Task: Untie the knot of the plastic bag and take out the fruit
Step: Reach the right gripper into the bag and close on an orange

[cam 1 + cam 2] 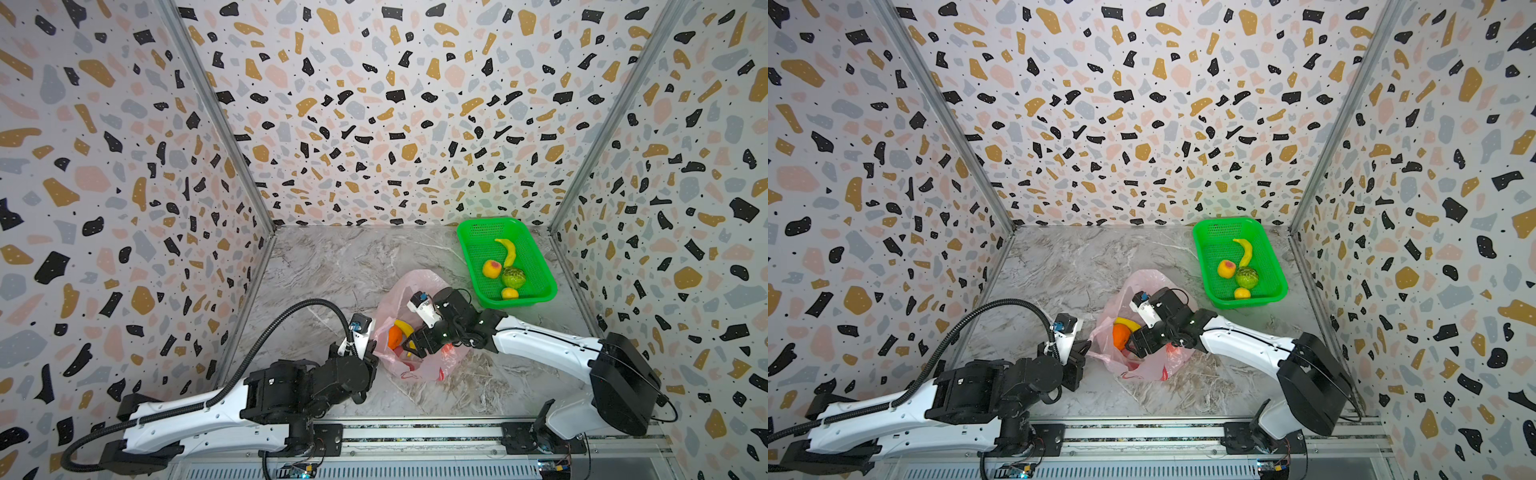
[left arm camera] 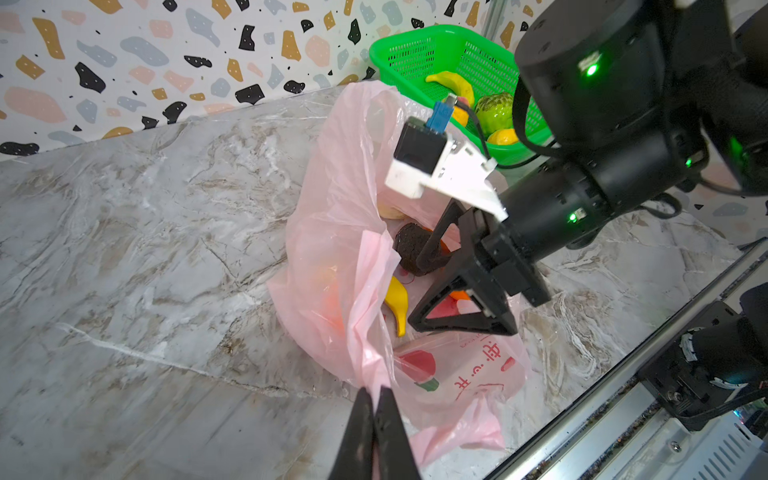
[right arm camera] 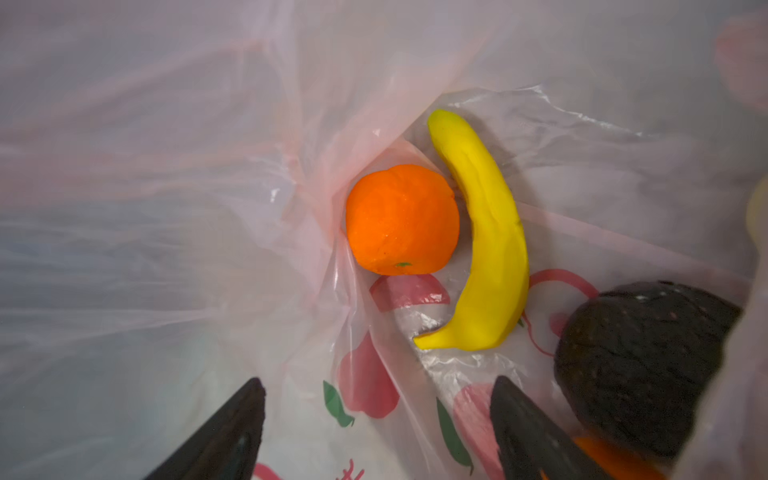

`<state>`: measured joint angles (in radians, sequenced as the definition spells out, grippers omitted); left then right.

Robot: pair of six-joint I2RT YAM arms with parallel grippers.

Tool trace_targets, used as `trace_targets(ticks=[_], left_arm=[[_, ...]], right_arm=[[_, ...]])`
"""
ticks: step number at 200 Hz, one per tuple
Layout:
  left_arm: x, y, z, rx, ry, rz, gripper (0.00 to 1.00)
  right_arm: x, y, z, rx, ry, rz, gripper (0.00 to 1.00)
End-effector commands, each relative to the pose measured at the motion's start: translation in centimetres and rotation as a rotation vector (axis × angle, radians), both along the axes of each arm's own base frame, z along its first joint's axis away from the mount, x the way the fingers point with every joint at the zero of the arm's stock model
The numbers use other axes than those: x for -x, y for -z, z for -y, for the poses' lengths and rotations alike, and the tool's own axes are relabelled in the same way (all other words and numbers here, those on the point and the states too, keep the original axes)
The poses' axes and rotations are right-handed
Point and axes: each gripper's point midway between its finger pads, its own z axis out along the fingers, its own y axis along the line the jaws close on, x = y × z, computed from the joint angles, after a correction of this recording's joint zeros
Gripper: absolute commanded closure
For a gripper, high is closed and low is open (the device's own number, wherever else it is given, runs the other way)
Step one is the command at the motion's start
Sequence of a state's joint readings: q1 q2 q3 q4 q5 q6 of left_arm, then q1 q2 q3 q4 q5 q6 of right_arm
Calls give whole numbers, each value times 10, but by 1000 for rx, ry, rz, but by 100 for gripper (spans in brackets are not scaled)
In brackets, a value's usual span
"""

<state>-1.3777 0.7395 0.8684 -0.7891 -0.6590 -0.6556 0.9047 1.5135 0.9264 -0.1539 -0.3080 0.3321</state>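
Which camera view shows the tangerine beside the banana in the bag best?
The right wrist view: the tangerine lies large, sharp and uncovered next to the banana. Both top views show it small inside the plastic bag. The left wrist view shows only an orange blur through the film.

Plastic bag (image 1: 409,280) translucent pale pink, printed with red fruit shapes, green leaves and red characters. Inside it: tangerine (image 3: 402,219) bright orange, banana (image 3: 490,249) plain yellow, avocado (image 3: 640,365) near-black brown with a rough speckle. Basket (image 1: 488,221), far right, vivid green mesh; in it second banana (image 1: 508,249) yellow, peach (image 1: 492,269) yellow with red blush, bumpy fruit (image 1: 513,277) green, small fruit (image 1: 509,293) yellow-orange. Table (image 1: 332,266) grey-white marble, brown veining. Walls (image 1: 395,124) white terrazzo print: black, ochre, pink, grey-blue blotches, black dots. Arms (image 1: 199,419) white shells, black joints.
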Motion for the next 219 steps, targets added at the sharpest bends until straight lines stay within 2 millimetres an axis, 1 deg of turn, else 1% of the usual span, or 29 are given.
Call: trace_targets(ticks=[1,13,28,47,59,73,86,107,123,156,174,219], left_arm=[[5,4,-2,-15,-9,-56,100],[7,7,-5,-24,-20,-74,100],[8,9,-10,-25,-37,-94,100],[8,15,-19,-43,-67,-109,100],[9,20,-25,-60,-85,-122,100],[9,25,-32,-79,-117,-140,100],[9,28,-42,-104,-161,-156,100],[10,30,-57,-161,-203,-166,100],[9,28,-61,-165,-211,-160,100],[4,23,-73,-214,-261,-123,100],[4,23,-77,-238,-278,-121,100],[0,17,-81,-218,-303,-91,100]], right_arm=[[-20,-10,-16,-7,47,136,7],[-25,-4,-20,25,57,156,5],[-22,-1,-31,19,38,150,4],[-4,5,-45,-16,-13,114,4],[6,13,-51,-12,-38,86,4],[13,21,-52,-8,-42,63,4],[12,20,-49,-5,-25,72,4],[-2,9,-37,10,38,133,4],[-13,2,-30,2,73,160,4],[-43,4,-23,14,108,155,4],[-52,1,-28,7,98,163,4],[-63,1,-50,-7,59,178,4]])
